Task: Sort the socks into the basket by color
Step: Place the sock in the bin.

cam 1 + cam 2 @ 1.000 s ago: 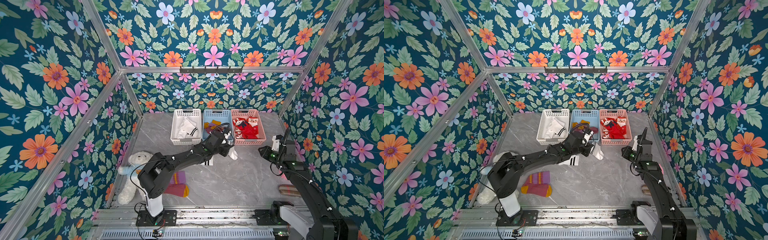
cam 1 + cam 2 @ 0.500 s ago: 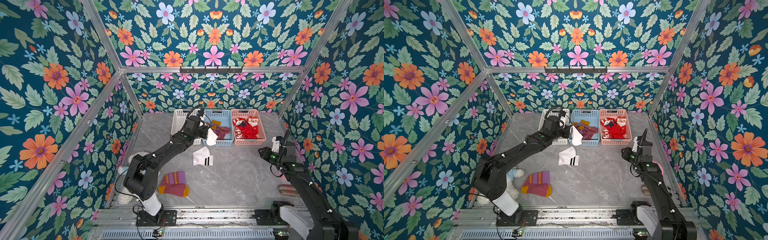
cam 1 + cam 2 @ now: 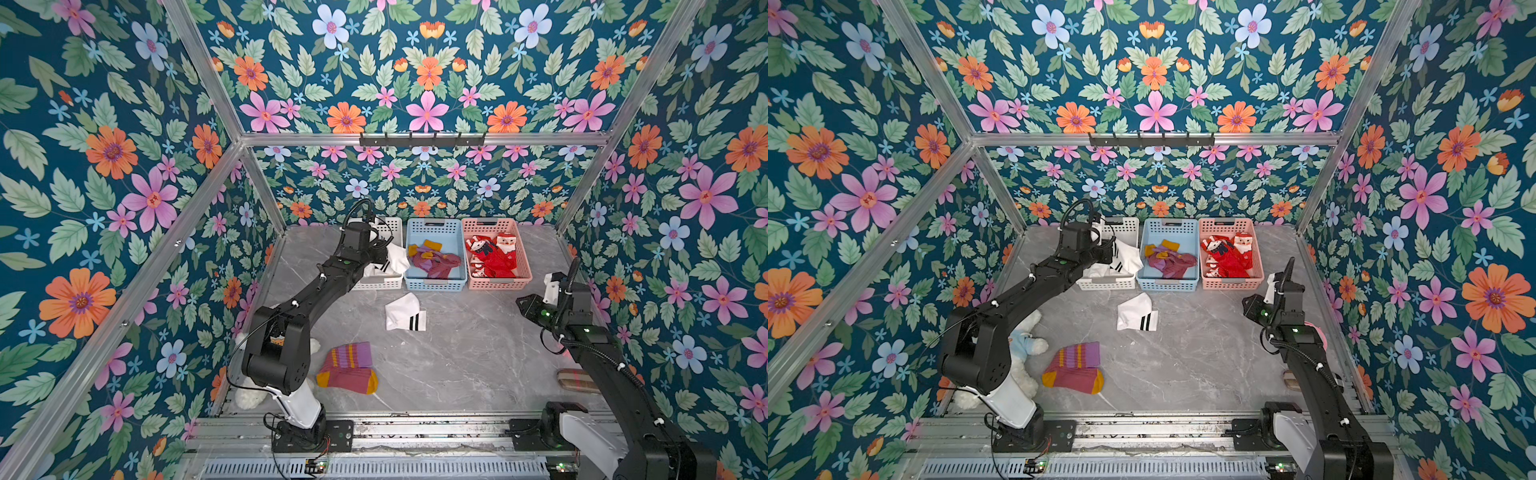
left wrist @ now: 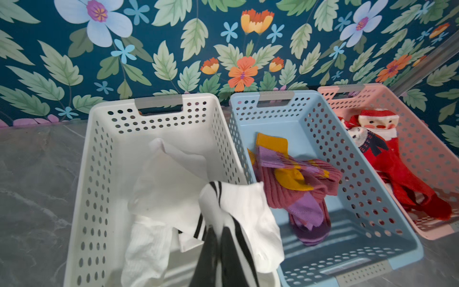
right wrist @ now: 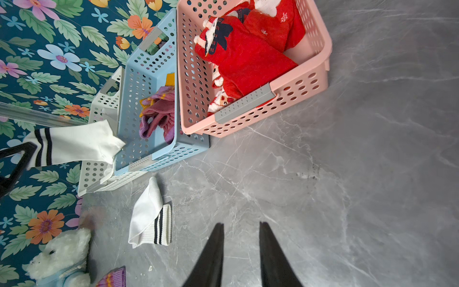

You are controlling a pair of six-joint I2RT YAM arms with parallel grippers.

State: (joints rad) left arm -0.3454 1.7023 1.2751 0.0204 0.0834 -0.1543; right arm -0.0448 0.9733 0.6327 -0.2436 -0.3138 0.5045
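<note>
A white ribbed sock with two black stripes hangs clenched in the left jaws, over the 3 o'clock side of the white perforated plastic basket, which stands at 11 o'clock on the grey marbled table. Its toe droops toward the neighbouring blue perforated basket, and whether it touches that basket's rim is hard to tell. More white socks lie inside the white basket. The blue basket, at 12 o'clock, holds maroon ribbed socks with purple stripes and mustard toes; the pink perforated basket, at 1 o'clock, holds red Santa-patterned socks. Near the table's centre a second white striped sock lies folded, and at 7 o'clock a maroon, purple and mustard sock lies flat. A white teddy bear in a blue shirt lies at 8 o'clock, partly behind the left arm. A flat beige plaid item sits at 4 o'clock. The right jaws hover at 3 o'clock, parted and empty, above bare table.
</note>
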